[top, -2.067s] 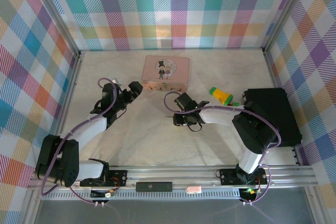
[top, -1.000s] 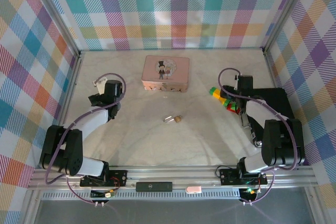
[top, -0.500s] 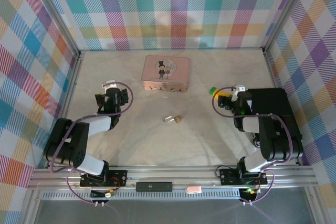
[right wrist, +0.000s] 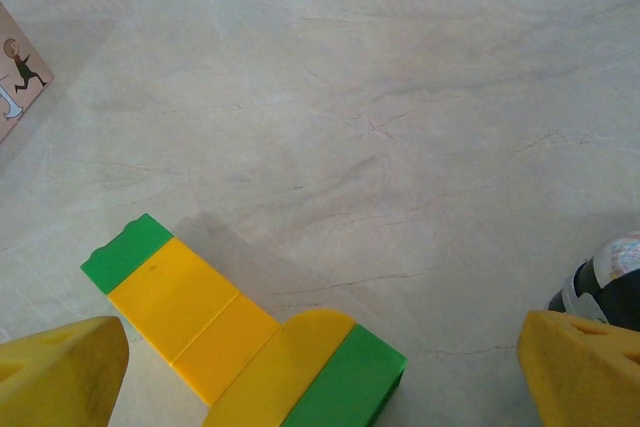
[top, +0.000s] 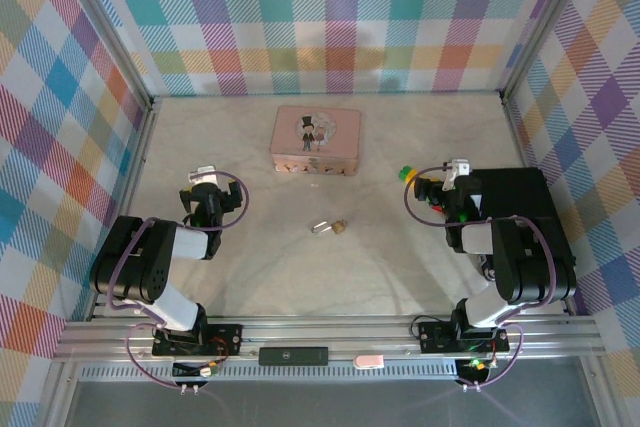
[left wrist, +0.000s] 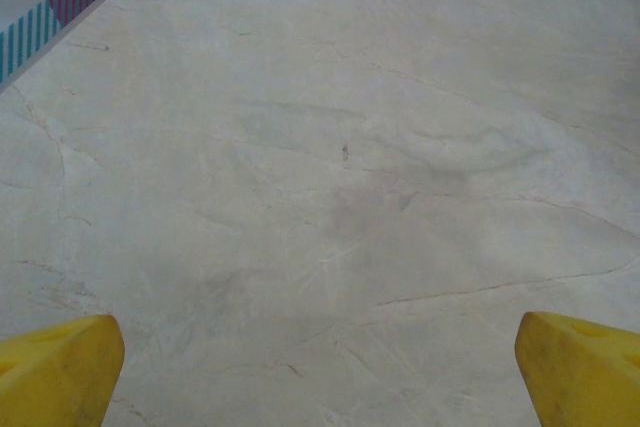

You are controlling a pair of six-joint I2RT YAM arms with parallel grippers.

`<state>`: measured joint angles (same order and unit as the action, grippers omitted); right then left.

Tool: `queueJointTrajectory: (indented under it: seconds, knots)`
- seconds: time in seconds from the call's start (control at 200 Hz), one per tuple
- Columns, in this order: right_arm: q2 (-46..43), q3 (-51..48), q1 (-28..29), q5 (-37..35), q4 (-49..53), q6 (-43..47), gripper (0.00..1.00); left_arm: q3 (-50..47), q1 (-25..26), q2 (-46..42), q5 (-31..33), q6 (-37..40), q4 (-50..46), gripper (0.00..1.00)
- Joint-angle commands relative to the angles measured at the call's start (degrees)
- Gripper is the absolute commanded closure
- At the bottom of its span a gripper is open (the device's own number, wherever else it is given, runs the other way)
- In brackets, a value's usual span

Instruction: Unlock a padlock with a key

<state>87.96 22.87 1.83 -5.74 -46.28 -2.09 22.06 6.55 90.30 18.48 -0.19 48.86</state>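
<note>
The padlock (top: 340, 226), a tiny brass body with a silvery piece (top: 321, 228) reaching left, lies alone on the marble table (top: 300, 277) in the top view. At this size I cannot tell shackle from key. My left gripper (top: 207, 187) is folded back at the left, well apart from the lock. In the left wrist view it (left wrist: 320, 377) is open over bare table, with only its yellow fingertips (left wrist: 55, 367) showing. My right gripper (top: 447, 180) is folded back at the right. In the right wrist view it (right wrist: 320, 377) is open with nothing held.
A pink box (top: 317, 140) with a cartoon couple stands behind the lock; its corner (right wrist: 15, 77) shows at the left of the right wrist view. A green and yellow brick toy (right wrist: 230, 337) lies under the right gripper. A black block (top: 520, 212) fills the right side.
Both arms have drawn back from the middle of the table to folded poses at the sides. The padlock stays lying where the right gripper was.
</note>
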Motion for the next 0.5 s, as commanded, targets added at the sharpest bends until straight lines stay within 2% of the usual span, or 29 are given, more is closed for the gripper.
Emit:
queueJointTrajectory:
  seconds: [0.0, 0.495]
  knots:
    - [-0.1, 0.1, -0.4, 0.3, -2.3, 0.3, 0.01, 0.4, -0.5, 0.1, -1.1, 0.0, 2.7, 0.00]
    - [-0.1, 0.2, -0.3, 0.4, -2.1, 0.3, 0.01, 0.4, -0.5, 0.0, -1.1, 0.0, 2.5, 0.00]
